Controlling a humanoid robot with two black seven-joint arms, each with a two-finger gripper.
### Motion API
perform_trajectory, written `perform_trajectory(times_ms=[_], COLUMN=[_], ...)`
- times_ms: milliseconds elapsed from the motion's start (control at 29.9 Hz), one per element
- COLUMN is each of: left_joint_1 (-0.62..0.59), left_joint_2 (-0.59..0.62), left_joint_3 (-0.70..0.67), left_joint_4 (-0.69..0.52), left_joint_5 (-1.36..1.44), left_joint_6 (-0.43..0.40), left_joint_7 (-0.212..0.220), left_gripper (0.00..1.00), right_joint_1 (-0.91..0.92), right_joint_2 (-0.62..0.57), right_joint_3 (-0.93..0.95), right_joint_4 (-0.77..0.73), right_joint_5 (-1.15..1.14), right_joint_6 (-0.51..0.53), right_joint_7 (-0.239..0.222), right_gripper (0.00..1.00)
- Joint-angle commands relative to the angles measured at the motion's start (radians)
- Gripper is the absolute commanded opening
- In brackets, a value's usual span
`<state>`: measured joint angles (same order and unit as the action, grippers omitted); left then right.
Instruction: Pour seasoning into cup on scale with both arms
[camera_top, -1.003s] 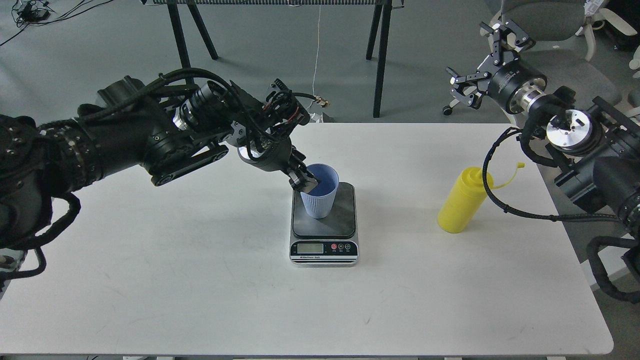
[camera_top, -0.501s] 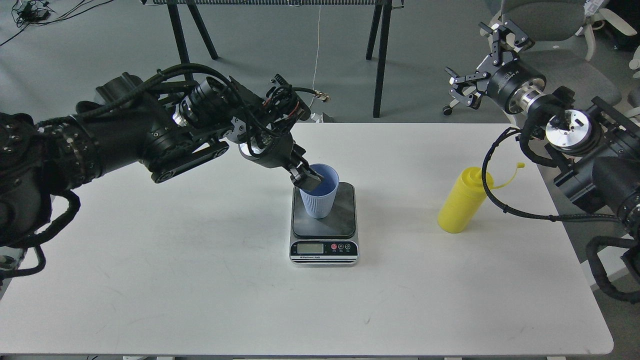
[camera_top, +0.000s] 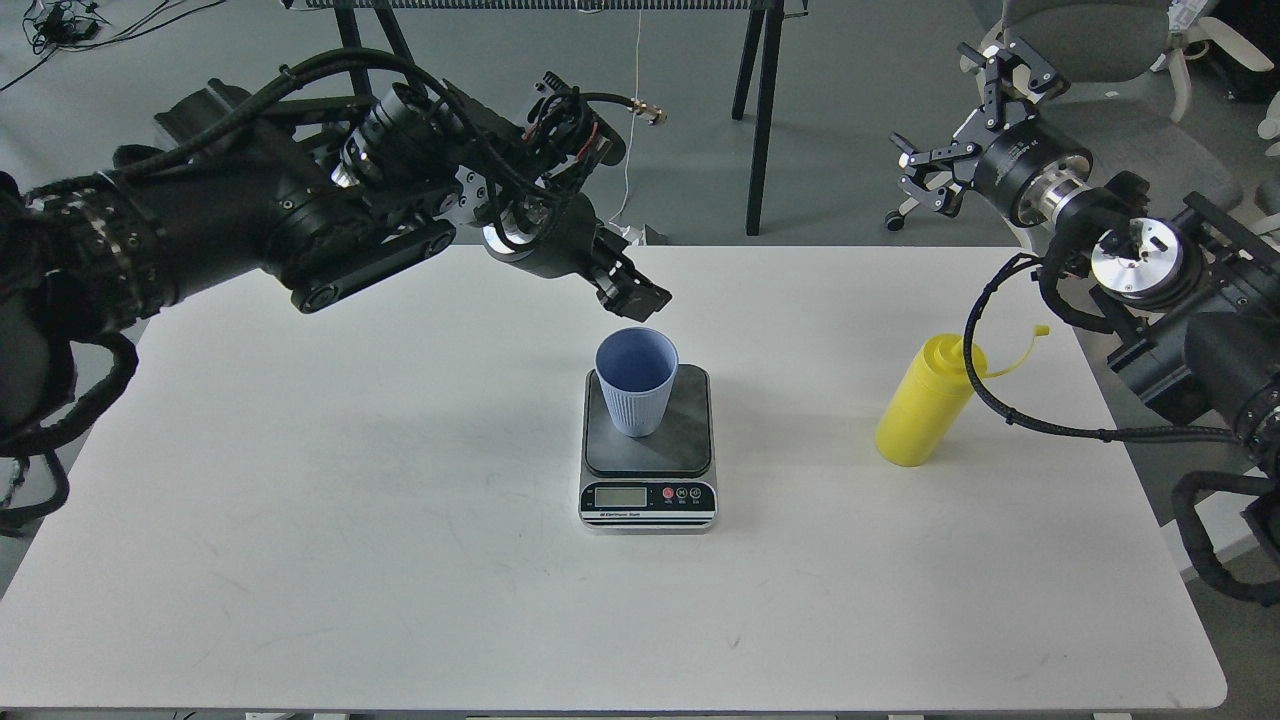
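Seasoning (camera_top: 925, 405) stands alone, far from both open, empty grippers (camera_top: 640, 293) (camera_top: 968, 110). A clumsy grab could tip it, or bump the cup (camera_top: 636, 382) off the scale (camera_top: 648, 450).

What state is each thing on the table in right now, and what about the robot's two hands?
cup: upright on the scale, free.
scale: flat on the table, carrying the cup.
seasoning: upright, cap off, untouched.
left hand: above the cup, empty.
right hand: open, raised, empty.

I see the light blue ribbed cup (camera_top: 636, 395) upright on the kitchen scale (camera_top: 648, 462); my left pincer (camera_top: 640, 295) hovers above it, empty. The yellow squeeze bottle (camera_top: 925, 402) stands right, my right pincer (camera_top: 965, 115) spread wide.
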<state>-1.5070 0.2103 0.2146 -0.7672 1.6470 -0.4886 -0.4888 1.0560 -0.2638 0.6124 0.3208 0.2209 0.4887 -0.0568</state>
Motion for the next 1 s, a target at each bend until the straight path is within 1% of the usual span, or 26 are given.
perform_trajectory(times_ms=[0,100,201,368,501,602,702,869,969], left_joint_1=[-0.028,-0.033,-0.041,-0.041,-0.024,0.043,0.112,0.224,0.249], left_joint_2=[0.037,0.050,0.105,0.213,0.290,0.356,0.391,0.400,0.403], left_joint_3=[-0.001,-0.007,-0.009,-0.011,-0.058,-0.095,-0.145,-0.244,-0.291], left_joint_4=[0.063,0.135,0.183,0.187,0.187,0.189,0.207,0.292,0.335], left_joint_5=[-0.105,-0.235,-0.410,-0.649,-0.827,-0.941,-1.009,-1.066,-1.099], left_joint_6=[0.000,0.000,0.000,0.000,0.000,0.000,0.000,0.000,0.000], left_joint_7=[0.000,0.000,0.000,0.000,0.000,0.000,0.000,0.000,0.000], left_gripper=[0.82,0.84,0.85,0.86,0.87,0.88,0.92,0.95,0.96], right_joint_1=[0.001,-0.002,0.001,0.019,0.036,0.053,0.062,0.062,0.061], right_joint_2=[0.000,0.000,0.000,0.002,0.000,0.000,0.000,0.000,0.000], right_joint_3=[0.001,0.000,-0.005,-0.011,-0.037,-0.080,-0.106,-0.106,-0.109], right_joint_4=[-0.002,-0.002,-0.002,-0.002,0.000,0.000,0.001,0.014,0.018], right_joint_5=[0.000,0.000,0.000,0.000,0.000,0.000,0.000,0.002,0.002], right_joint_6=[0.000,0.000,0.000,0.000,-0.035,-0.041,-0.041,-0.038,-0.029], right_joint_7=[0.000,-0.003,-0.003,-0.005,-0.011,-0.011,-0.011,-0.011,-0.011], right_gripper=[0.99,0.99,0.99,0.99,0.99,0.99,0.99,0.99,0.99])
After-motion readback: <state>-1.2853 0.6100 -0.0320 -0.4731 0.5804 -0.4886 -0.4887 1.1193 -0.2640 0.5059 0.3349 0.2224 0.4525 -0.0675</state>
